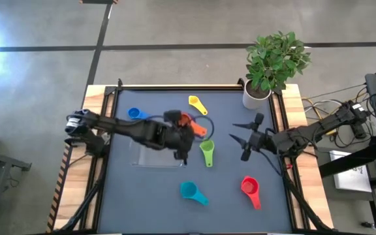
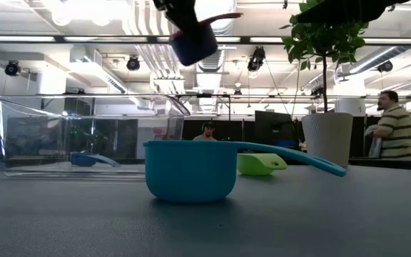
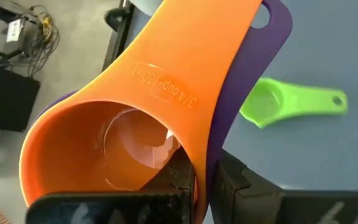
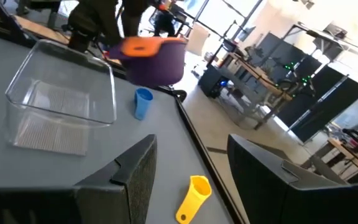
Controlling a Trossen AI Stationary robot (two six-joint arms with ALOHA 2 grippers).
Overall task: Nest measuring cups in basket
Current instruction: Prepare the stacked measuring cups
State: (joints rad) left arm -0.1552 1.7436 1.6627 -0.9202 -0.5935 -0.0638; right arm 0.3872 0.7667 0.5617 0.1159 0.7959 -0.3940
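My left gripper (image 1: 184,135) hangs over the table's middle, shut on two nested cups, the orange cup (image 3: 135,118) sitting inside the purple cup (image 3: 253,56). They show high up in the low view (image 2: 195,39). The clear basket (image 1: 155,155) stands on its base just left of and below them. Lying loose on the mat are the blue cup (image 1: 134,114), yellow cup (image 1: 198,104), green cup (image 1: 207,153), teal cup (image 1: 193,191) and red cup (image 1: 251,189). My right gripper (image 1: 237,139) waits open at the right, touching nothing. My left gripper pinches the nested pair at the bowls' wall (image 3: 194,168), near the handles. One finger (image 3: 176,177) is inside the orange bowl and the other finger (image 3: 244,186) is outside the purple wall. Both cups are lifted clear of the table, handles pointing away from the gripper.
A potted plant in a white pot (image 1: 256,96) stands at the far right corner. The mat has a raised dark frame (image 1: 175,87) around it. Bare mat lies at the near left (image 1: 136,202). People show in the room behind (image 2: 394,128).
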